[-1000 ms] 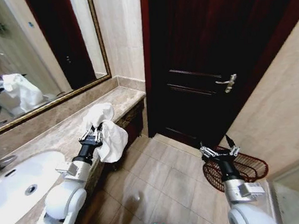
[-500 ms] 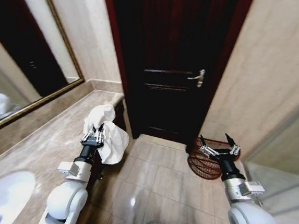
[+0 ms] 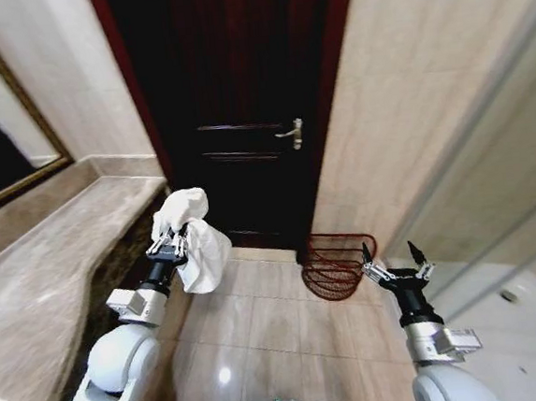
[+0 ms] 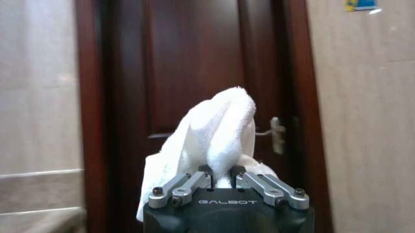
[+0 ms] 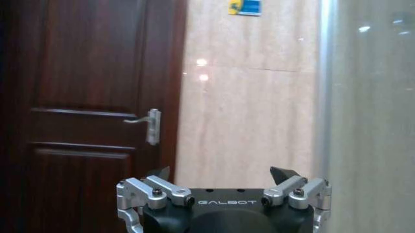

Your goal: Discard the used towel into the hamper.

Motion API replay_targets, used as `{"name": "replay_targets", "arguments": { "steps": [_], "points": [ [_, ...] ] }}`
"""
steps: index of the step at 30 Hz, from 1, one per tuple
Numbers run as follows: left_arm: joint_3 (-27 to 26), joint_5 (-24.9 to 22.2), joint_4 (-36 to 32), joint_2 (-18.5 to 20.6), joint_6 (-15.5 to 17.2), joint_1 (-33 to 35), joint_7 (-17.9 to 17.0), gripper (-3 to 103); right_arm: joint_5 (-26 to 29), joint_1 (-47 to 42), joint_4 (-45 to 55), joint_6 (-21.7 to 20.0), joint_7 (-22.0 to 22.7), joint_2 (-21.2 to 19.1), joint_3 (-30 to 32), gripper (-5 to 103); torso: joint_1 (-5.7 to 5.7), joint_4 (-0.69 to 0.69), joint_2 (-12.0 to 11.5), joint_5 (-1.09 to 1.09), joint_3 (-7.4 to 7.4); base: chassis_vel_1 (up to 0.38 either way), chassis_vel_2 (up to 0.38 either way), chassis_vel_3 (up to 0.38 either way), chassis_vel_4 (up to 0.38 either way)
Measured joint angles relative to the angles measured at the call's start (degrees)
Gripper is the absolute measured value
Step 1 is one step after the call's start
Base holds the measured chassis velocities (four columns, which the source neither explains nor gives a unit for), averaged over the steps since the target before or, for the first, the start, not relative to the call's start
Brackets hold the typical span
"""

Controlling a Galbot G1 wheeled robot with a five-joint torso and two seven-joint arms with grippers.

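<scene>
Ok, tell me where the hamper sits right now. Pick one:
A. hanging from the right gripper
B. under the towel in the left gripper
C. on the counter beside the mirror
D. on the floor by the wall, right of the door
D: the hamper stands on the floor tiles against the wall, right of the door.

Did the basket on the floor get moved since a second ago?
No. The hamper sits by the same wall just right of the door. It slid left in the head view because the camera turned right.
</scene>
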Motion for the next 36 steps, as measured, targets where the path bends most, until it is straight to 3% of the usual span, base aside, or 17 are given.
{"name": "replay_targets", "arguments": {
  "steps": [3, 23, 36],
  "points": [
    [-0.1, 0.1, 0.0, -0.1, -0.3, 0.4, 0.1, 15, -0.1, -0.3, 0.0, 0.5, 0.0, 0.2, -0.1, 100, -0.35, -0.05, -0.8, 0.0, -0.48, -0.104, -0.112, -0.122, -0.13],
    [0.5, 0.9, 1.6, -1.3, -2.2, 1.0, 1.9, 15, -0.1, -1.6, 0.0, 1.8, 0.0, 0.7, 0.3, 100, -2.71, -0.05, -6.2, 0.01, -3.5, -0.126, -0.127, -0.123, -0.129],
    [0.5, 1.2, 2.3, -2.2, -3.5, 1.7, 3.2, 15, -0.1, -1.0, -0.1, 1.7, 0.1, 0.7, 0.1, 100, -3.75, -0.07, -8.5, 0.0, -4.72, -0.038, -0.038, -0.041, -0.04]
  ]
}}
